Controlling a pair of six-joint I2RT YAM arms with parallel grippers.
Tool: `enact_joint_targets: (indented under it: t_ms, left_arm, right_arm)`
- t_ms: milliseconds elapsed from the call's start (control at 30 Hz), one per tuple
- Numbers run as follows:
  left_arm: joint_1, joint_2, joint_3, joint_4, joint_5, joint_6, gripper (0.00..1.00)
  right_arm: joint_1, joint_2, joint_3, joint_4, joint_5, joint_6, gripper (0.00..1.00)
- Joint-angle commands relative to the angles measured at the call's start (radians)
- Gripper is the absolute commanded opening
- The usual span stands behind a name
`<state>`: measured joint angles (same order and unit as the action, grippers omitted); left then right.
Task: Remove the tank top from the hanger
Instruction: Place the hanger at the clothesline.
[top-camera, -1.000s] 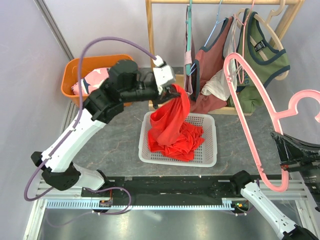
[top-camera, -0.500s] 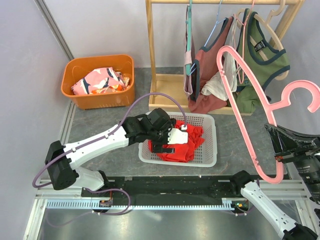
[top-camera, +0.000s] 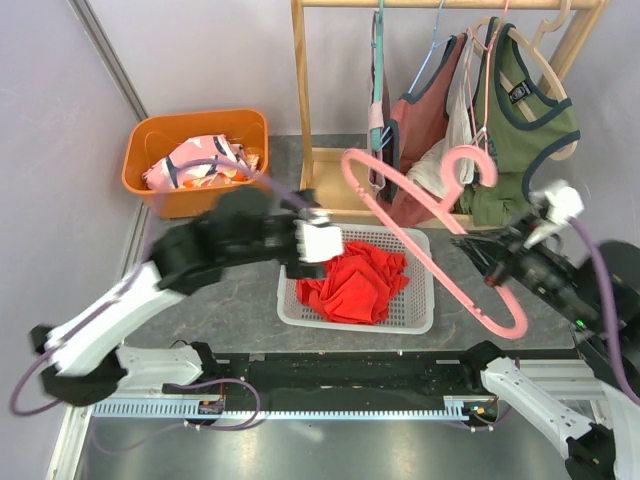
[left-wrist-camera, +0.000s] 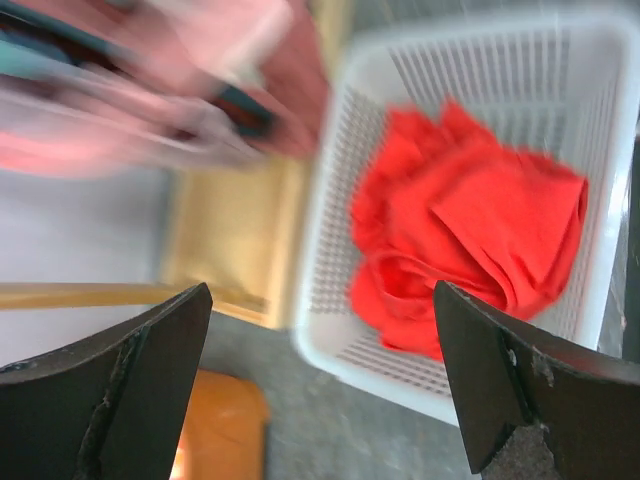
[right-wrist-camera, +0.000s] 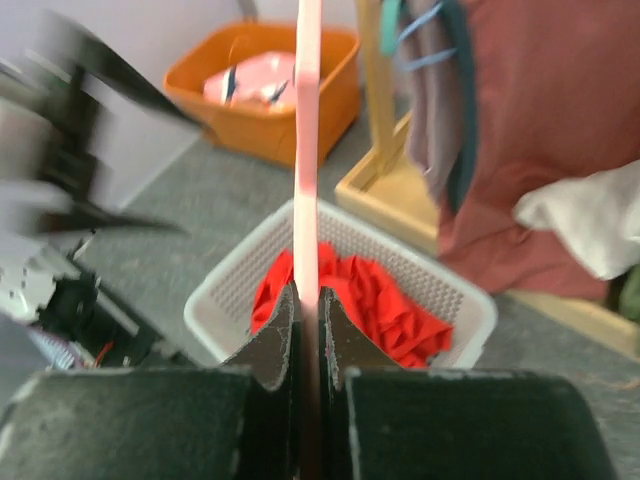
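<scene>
The red tank top lies crumpled in the white basket, off the hanger. The wrist views also show the tank top in the basket. My left gripper moves fast above the back left part of the basket; its jaws stand wide open and empty. The bare pink hanger slants over the basket's right side. My right gripper is shut on the hanger's thin bar, fingers pinched on it.
An orange bin of patterned clothes stands at the back left. A wooden rack behind the basket carries several hung garments, among them a rust top and a green top.
My left gripper lowered the red tank top into the basket, opened, let go and pulled back left. My right arm swung the empty hanger left and down over the basket.
</scene>
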<state>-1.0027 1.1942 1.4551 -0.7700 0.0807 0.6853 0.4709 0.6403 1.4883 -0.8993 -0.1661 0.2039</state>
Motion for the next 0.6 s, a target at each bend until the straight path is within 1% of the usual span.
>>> enact_joint_targets:
  t_ms: [0, 67, 100, 167, 200, 233, 400, 433, 467, 567]
  left_arm:
    - [0.003, -0.253, 0.070, -0.074, 0.120, 0.049, 1.00]
    - [0.019, -0.287, 0.079, -0.091, 0.146, 0.034, 1.00]
    - [0.029, -0.306, 0.077, -0.091, 0.162, 0.031, 1.00]
    - [0.032, -0.344, 0.067, -0.092, 0.183, 0.036, 1.00]
    - [0.030, -0.352, 0.060, -0.091, 0.215, 0.042, 1.00]
    - [0.030, -0.357, 0.054, -0.092, 0.231, 0.046, 1.00]
    - [0.030, -0.306, 0.067, -0.092, 0.318, 0.013, 1.00]
    - [0.030, -0.297, 0.070, -0.092, 0.321, 0.010, 1.00]
    - [0.030, -0.269, 0.071, -0.094, 0.326, 0.005, 0.99]
    - [0.030, -0.226, 0.091, -0.095, 0.353, -0.026, 0.99]
  right_arm:
    - [0.000, 0.050, -0.046, 0.031, -0.192, -0.021, 0.00]
    - [0.000, 0.064, -0.068, 0.068, -0.284, -0.032, 0.00]
    - [0.000, 0.071, -0.075, 0.076, -0.388, -0.035, 0.00]
    - [0.000, 0.078, -0.120, 0.121, -0.520, -0.058, 0.00]
    - [0.000, 0.076, -0.140, 0.150, -0.623, -0.061, 0.00]
    - [0.000, 0.068, -0.166, 0.184, -0.662, -0.086, 0.00]
    - [0.000, 0.090, -0.175, 0.218, -0.725, -0.181, 0.00]
    - [0.000, 0.085, -0.175, 0.229, -0.721, -0.193, 0.00]
    - [0.000, 0.079, -0.177, 0.235, -0.711, -0.254, 0.00]
    - [0.000, 0.056, -0.174, 0.243, -0.688, -0.329, 0.00]
